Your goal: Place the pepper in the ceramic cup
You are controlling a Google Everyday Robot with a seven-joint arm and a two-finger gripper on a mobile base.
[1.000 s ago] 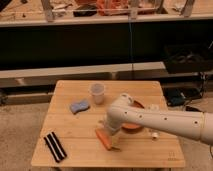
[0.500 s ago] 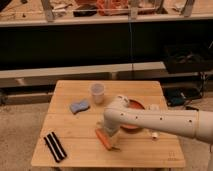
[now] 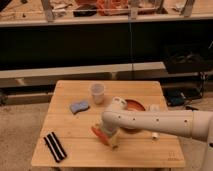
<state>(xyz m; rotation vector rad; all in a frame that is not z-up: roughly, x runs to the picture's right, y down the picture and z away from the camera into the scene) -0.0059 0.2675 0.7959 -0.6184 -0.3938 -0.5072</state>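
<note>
gripper [image 3: 111,139], jaws apart, poised at the pepper [image 3: 97,132] near the table [image 3: 80,156] front edge; best to straddle its middle squarely before closing

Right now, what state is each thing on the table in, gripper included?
pepper: lying on the table, outside the ceramic cup
ceramic cup: upright, apart from the pepper
gripper: open, low at the pepper
orange-red plate: flat, partly hidden by the arm
blue sponge: flat on the table
</note>
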